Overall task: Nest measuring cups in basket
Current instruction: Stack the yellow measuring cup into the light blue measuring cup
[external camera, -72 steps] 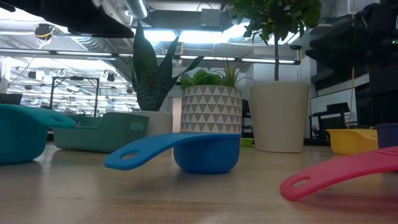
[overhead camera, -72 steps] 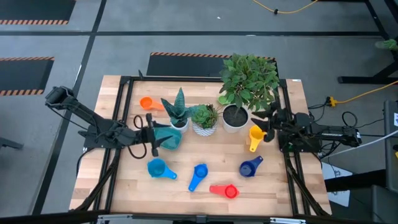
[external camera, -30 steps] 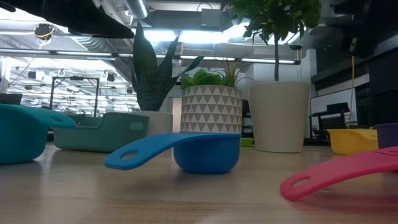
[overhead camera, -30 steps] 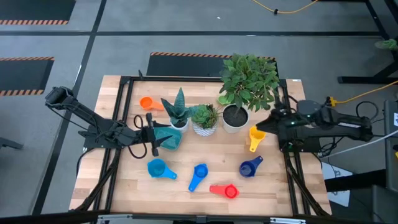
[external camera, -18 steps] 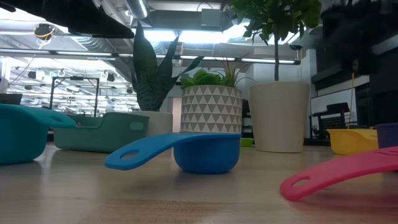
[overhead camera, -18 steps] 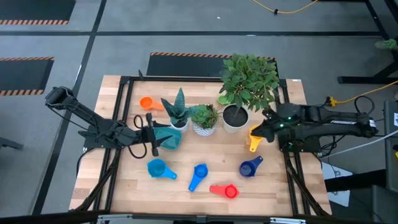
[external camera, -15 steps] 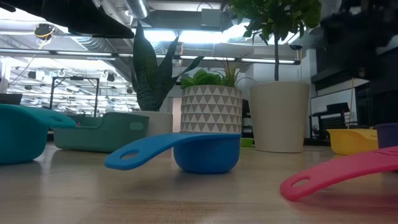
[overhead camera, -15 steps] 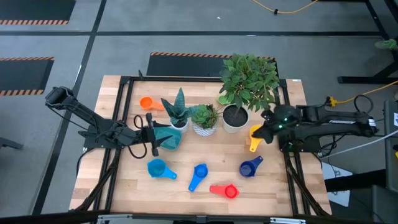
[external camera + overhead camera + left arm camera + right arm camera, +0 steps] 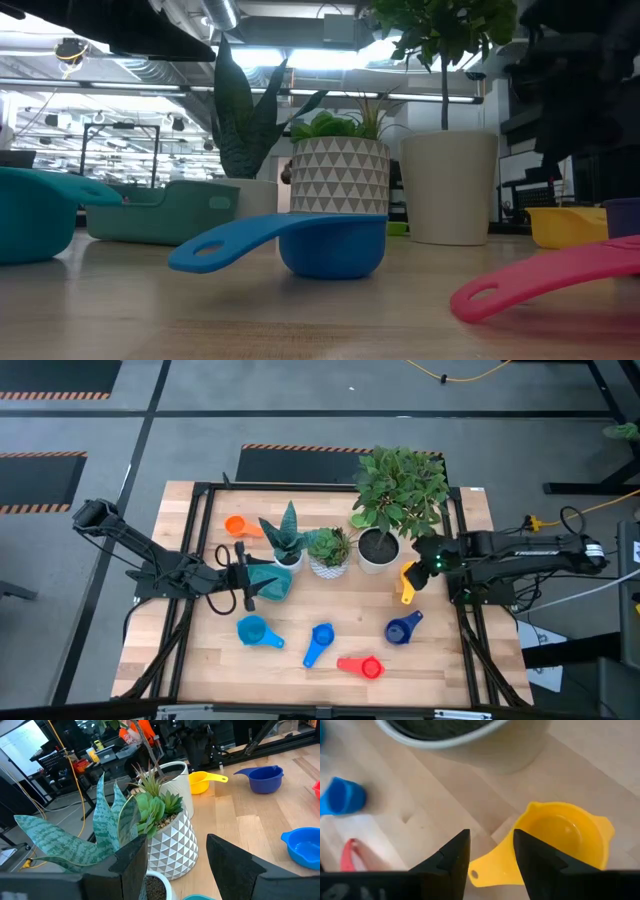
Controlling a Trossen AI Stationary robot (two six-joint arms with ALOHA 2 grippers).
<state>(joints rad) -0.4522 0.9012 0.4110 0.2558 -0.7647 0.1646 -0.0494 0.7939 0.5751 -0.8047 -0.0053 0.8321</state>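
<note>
The teal basket (image 9: 272, 582) sits on the table left of centre. My left gripper (image 9: 245, 582) hangs open above its left end, nothing between its fingers (image 9: 131, 862). The yellow measuring cup (image 9: 565, 837) lies at the right, beside the big white pot. My right gripper (image 9: 490, 845) is open and tipped down over the cup's handle (image 9: 487, 867), clear of it. On the table also lie an orange cup (image 9: 235, 525), a light blue cup (image 9: 253, 630), a blue cup (image 9: 319, 639), a red cup (image 9: 366, 666) and a navy cup (image 9: 402, 627).
Three potted plants stand in a row across the middle: a snake plant (image 9: 287, 540), a succulent in a patterned pot (image 9: 328, 552) and a tall leafy plant (image 9: 395, 500), right beside the yellow cup. A black frame (image 9: 200, 490) edges the table.
My right gripper has sunk toward the yellow cup, shifting a little toward the table's near edge, and has tipped from nearly level to pointing steeply down. Its fingers have stayed apart. The cups and the basket lie as before.
</note>
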